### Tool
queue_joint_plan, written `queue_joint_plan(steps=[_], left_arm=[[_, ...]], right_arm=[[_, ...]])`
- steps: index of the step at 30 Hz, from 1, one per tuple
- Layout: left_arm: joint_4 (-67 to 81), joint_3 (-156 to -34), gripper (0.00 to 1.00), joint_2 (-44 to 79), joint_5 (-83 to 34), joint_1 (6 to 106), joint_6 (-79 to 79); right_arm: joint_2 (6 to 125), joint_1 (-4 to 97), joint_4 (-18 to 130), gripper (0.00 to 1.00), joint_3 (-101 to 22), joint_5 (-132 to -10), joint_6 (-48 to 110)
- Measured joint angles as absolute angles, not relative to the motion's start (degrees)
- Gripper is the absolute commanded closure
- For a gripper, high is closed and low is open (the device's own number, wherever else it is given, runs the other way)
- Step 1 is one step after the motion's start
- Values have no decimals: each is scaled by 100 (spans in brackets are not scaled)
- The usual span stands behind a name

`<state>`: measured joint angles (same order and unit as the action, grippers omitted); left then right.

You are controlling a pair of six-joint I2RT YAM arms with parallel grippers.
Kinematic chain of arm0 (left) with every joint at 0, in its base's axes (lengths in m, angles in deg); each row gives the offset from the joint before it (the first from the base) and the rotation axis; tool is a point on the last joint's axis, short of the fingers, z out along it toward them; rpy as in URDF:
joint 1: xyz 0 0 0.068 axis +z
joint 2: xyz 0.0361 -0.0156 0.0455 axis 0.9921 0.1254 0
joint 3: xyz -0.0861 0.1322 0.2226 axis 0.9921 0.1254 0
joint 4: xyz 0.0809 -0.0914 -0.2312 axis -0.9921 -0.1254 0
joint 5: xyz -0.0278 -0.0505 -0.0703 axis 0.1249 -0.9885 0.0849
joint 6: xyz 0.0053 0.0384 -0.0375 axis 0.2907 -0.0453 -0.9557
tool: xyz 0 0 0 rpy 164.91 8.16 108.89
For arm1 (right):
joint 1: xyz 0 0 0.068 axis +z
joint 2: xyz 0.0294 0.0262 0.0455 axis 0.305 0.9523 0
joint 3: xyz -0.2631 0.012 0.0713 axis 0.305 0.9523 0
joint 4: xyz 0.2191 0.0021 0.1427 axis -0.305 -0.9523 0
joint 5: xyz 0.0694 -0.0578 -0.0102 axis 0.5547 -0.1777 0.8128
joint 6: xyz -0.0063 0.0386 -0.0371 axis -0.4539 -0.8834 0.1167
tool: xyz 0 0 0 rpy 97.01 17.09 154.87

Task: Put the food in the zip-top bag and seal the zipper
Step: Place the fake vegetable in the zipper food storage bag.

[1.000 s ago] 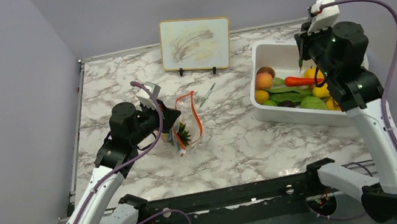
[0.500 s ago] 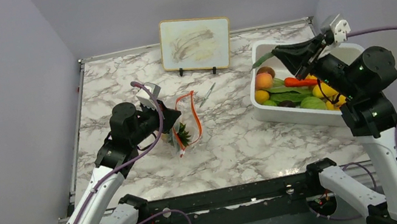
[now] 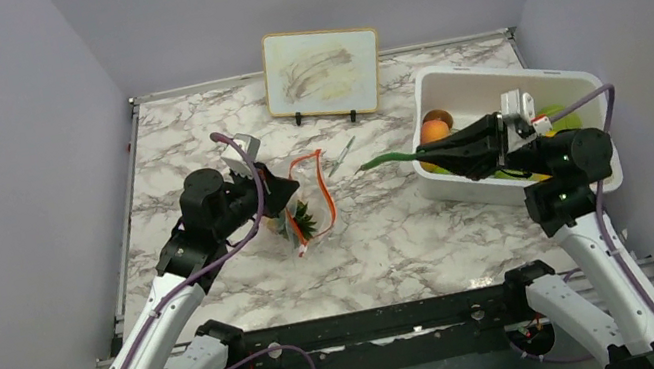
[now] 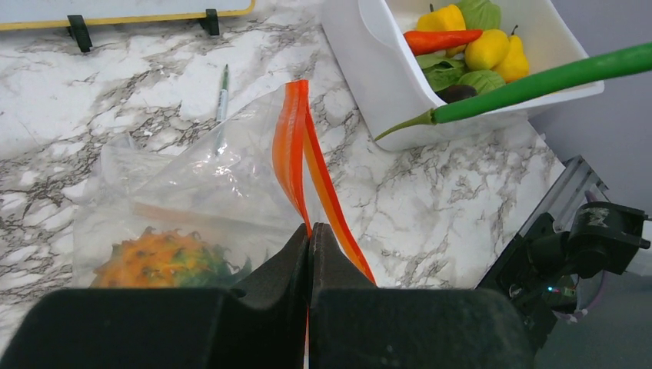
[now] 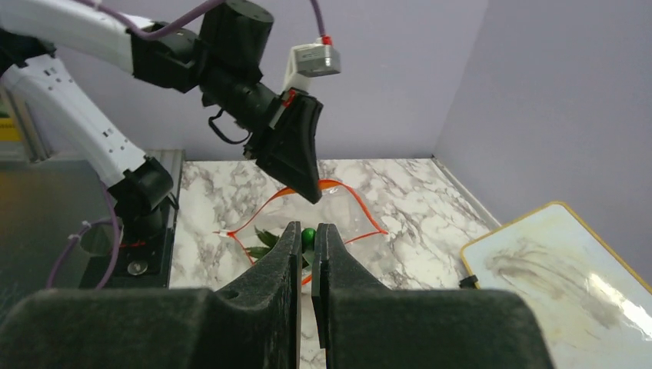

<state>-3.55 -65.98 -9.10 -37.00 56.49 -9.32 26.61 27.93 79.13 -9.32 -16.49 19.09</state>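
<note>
We find the left fingers (image 4: 286, 257) pressed tight together on the zipper (image 4: 296, 146), pinching one red-orange strip and holding the mouth of the zip-top bag (image 3: 307, 198) up off the marbled worktop (image 3: 393, 234). Through the clear plastic we can make out the spiky orange pineapple (image 4: 165, 257) lying inside, low in the bag. The right fingers (image 5: 281, 265) are closed narrow on the thick end of a long green pod (image 3: 389, 157), which is carried level above the worktop between the white bin (image 3: 487, 80) and the bag. Its thin tip points at the bag's mouth but is apart from it. The rest of the food (image 4: 454, 46) lies in the bin at the right. A grey pen (image 3: 343, 154) lies beyond the bag, near a whiteboard (image 3: 323, 71) propped at the far edge.
</note>
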Motion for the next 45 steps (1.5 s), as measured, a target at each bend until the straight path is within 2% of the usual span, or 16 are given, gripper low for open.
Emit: queue_joint_plan(steps=[4, 10, 20, 29, 38, 45], left_arm=[[-353, -6598, 100, -910, -3740, 5654, -1041], [-377, -6600, 100, -947, -3777, 5654, -1089], [-433, -6644, 100, -1001, -3842, 5654, -1176], [-499, -6644, 100, -1039, -4022, 5654, -1312], [-750, -6740, 100, -1143, -4126, 5654, -1314], [-770, -6762, 100, -1163, -4172, 5658, -1314]], right_arm=[[2630, 2796, 9242, 99, -331, -1288, 1509], [2803, 2981, 10815, 99, -145, -1026, 971], [3091, 4081, 11414, 99, -143, -917, 1109], [3600, 5501, 9991, 99, -368, -1026, 3266], [3887, 5799, 8129, 99, -862, -1413, 5710], [4022, 5908, 6658, 99, -1194, -1752, 6964]])
